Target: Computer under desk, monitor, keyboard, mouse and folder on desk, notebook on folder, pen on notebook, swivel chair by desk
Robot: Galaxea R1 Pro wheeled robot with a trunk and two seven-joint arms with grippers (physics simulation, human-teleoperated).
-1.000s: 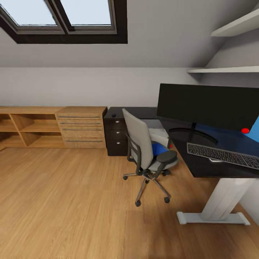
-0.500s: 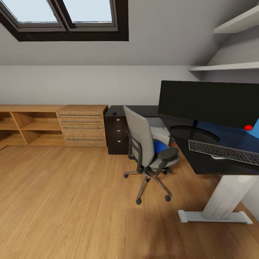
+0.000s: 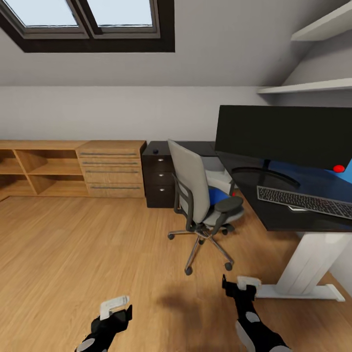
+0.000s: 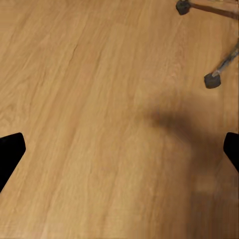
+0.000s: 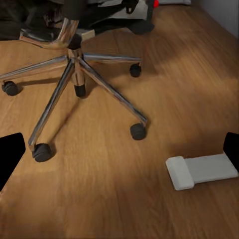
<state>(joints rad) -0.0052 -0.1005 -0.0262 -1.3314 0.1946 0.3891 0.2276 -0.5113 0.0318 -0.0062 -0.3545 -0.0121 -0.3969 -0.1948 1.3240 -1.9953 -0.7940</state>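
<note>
The grey swivel chair (image 3: 193, 188) stands on the wood floor at the corner of the black-topped desk (image 3: 249, 193), its back toward me. The blue folder (image 3: 218, 195) lies on its seat. On the desk stand the wide black monitor (image 3: 286, 134) and the keyboard (image 3: 305, 201) in front of it. A pale box, seemingly the computer (image 3: 218, 179), shows under the desk behind the chair. My left gripper (image 3: 115, 306) (image 4: 119, 152) and right gripper (image 3: 247, 284) (image 5: 119, 152) hang low over the floor, both open and empty. The chair's chrome base (image 5: 74, 64) is close to the right one. Notebook, pen and mouse are not identifiable.
Low light-wood cabinets (image 3: 73, 168) line the back wall, with a black drawer unit (image 3: 159, 182) beside them carrying a small dark object (image 3: 155, 151). The desk's white foot (image 3: 298, 291) (image 5: 201, 170) lies right by my right gripper. Wall shelves (image 3: 313, 87) hang above the desk.
The whole view has shifted slightly as the camera moved. Both arms with their grippers have come into the bottom of the head view. Chair and desk items stay put.
</note>
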